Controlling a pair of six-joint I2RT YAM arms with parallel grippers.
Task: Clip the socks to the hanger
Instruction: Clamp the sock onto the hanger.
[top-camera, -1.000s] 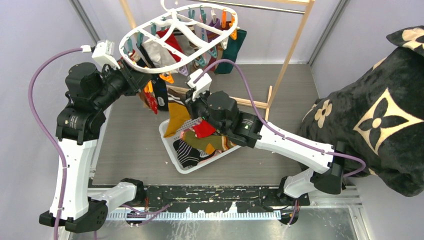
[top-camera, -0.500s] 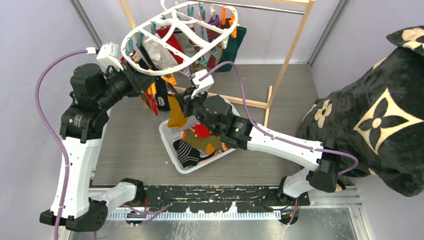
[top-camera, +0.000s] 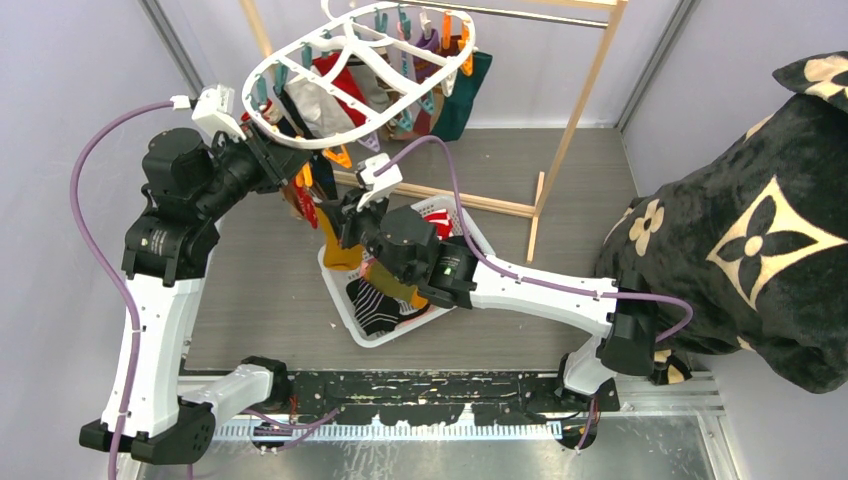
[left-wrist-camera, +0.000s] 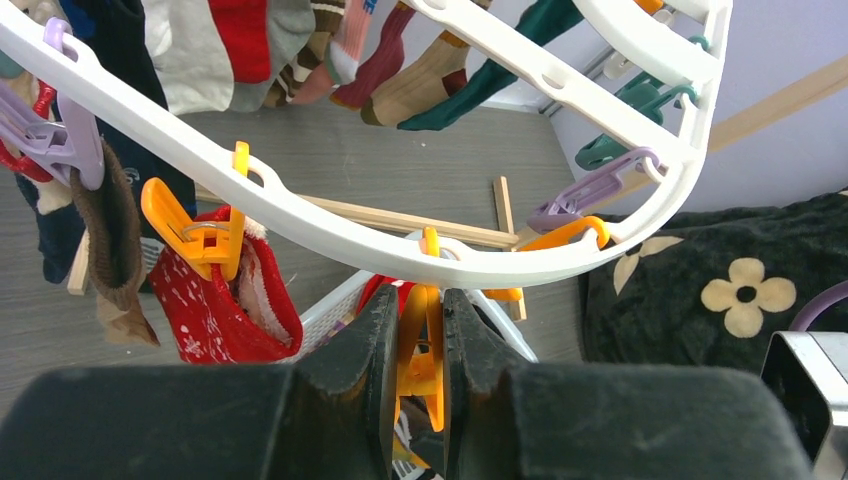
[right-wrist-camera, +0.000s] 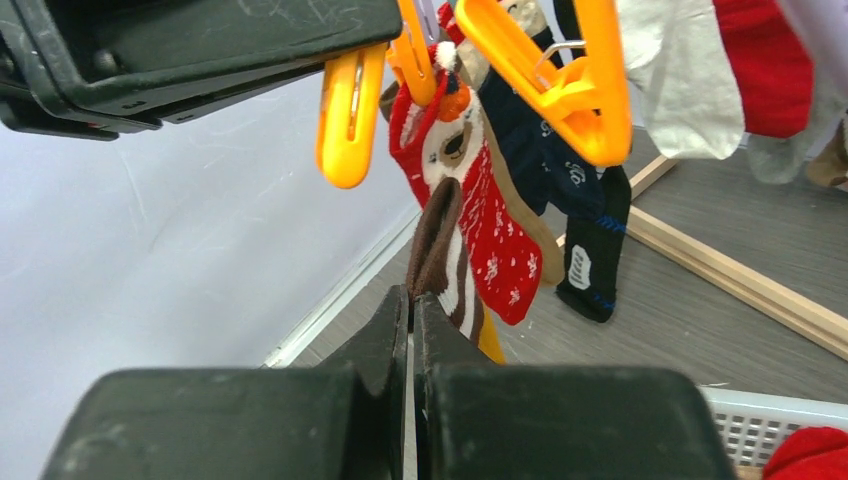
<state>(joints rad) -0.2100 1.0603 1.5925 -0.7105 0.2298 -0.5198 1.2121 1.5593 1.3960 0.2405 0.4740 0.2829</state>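
Raised left gripper (left-wrist-camera: 420, 300) pinches a glossy orange peg (left-wrist-camera: 420, 352) on the oval hanger (left-wrist-camera: 330, 235); right gripper (right-wrist-camera: 412, 295) clamps a soft mustard sock (top-camera: 338, 250).

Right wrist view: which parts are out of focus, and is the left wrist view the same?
Right wrist view: its own dark fingers are blurred, the orange peg and red patterned sock sharper. Left wrist view: the same, fingers soft, white hanger crisp.
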